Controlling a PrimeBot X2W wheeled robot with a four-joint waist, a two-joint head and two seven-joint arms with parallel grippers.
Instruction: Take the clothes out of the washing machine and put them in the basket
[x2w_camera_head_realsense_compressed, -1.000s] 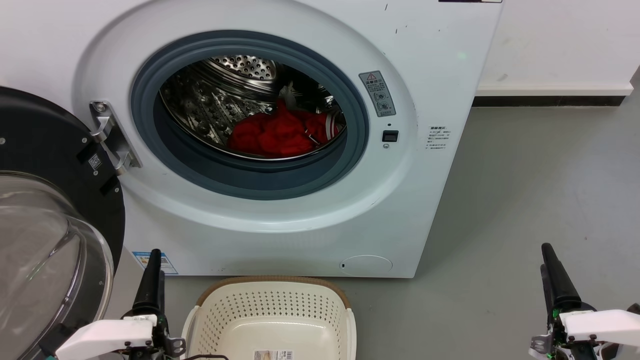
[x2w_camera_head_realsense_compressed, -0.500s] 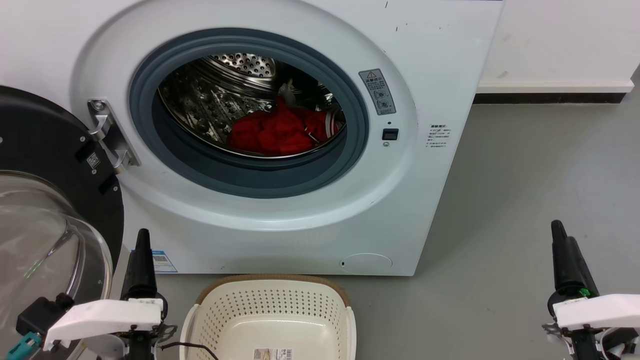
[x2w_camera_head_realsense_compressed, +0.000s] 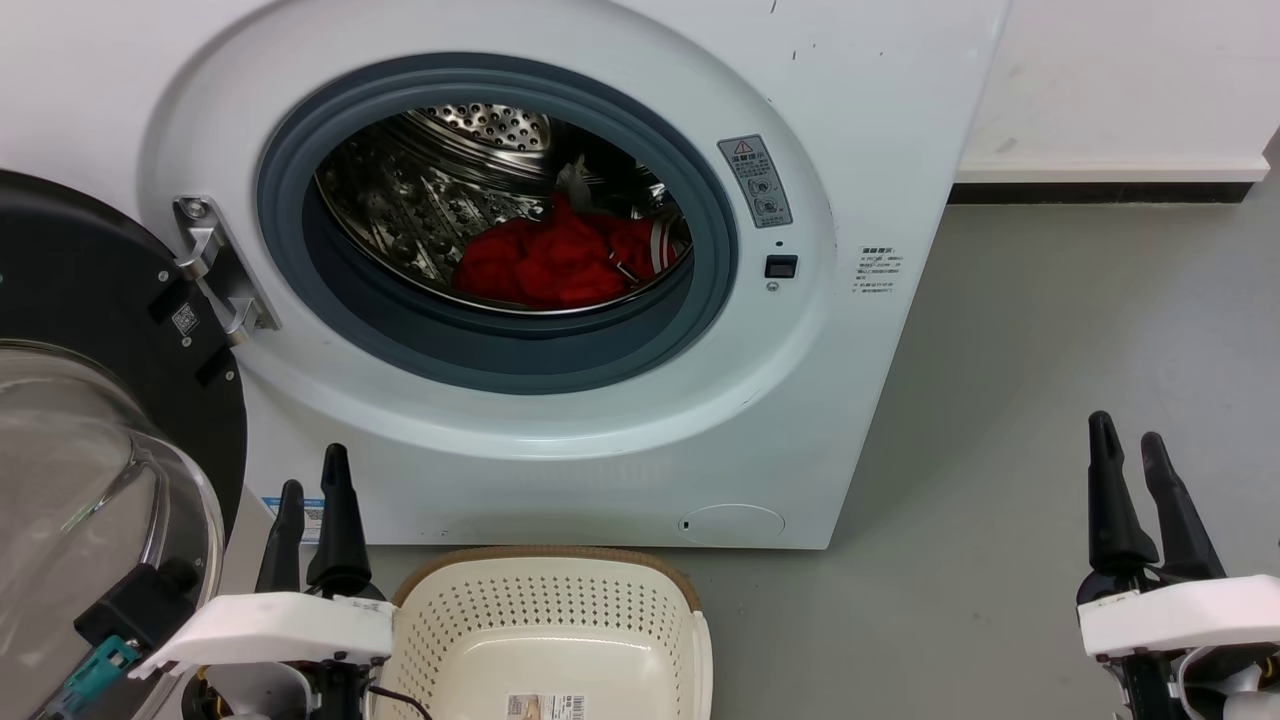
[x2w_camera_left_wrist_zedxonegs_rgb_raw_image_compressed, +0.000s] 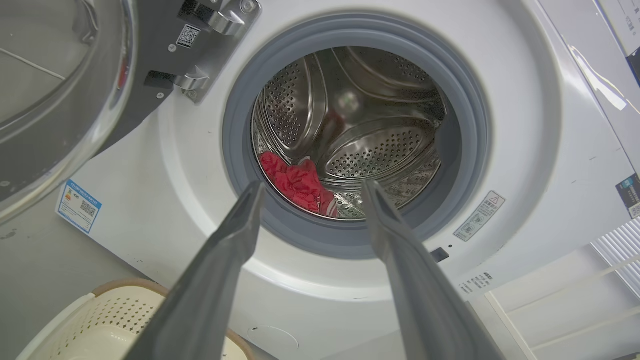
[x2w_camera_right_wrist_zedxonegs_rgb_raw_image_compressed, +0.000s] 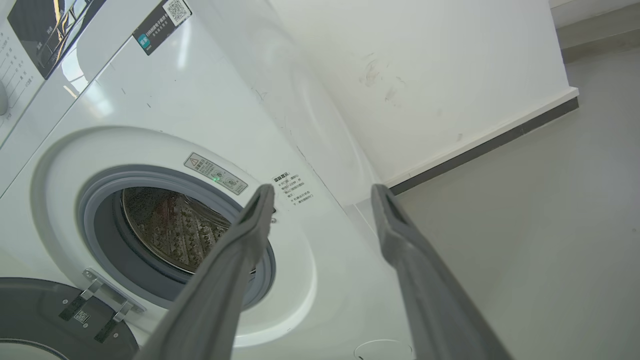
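Observation:
The white washing machine (x2w_camera_head_realsense_compressed: 880, 120) stands in front of me with its porthole open. Red clothes (x2w_camera_head_realsense_compressed: 560, 262) lie bunched at the bottom of the steel drum, also seen as a red heap (x2w_camera_left_wrist_zedxonegs_rgb_raw_image_compressed: 299, 183) in the left wrist view. The cream basket (x2w_camera_head_realsense_compressed: 545, 625) with a brown rim sits on the floor below the porthole. My left gripper (x2w_camera_head_realsense_compressed: 312, 468) is open, low at the basket's left, well short of the drum. My right gripper (x2w_camera_head_realsense_compressed: 1126, 436) is open over bare floor to the machine's right. Both hold nothing.
The machine's black-framed glass door (x2w_camera_head_realsense_compressed: 90, 470) hangs open at the left, close beside my left arm. Grey floor (x2w_camera_head_realsense_compressed: 1080, 330) stretches to the right up to a white wall with a dark skirting (x2w_camera_head_realsense_compressed: 1100, 195).
Both grippers have stayed open, their fingers spread apart. Both have risen slightly.

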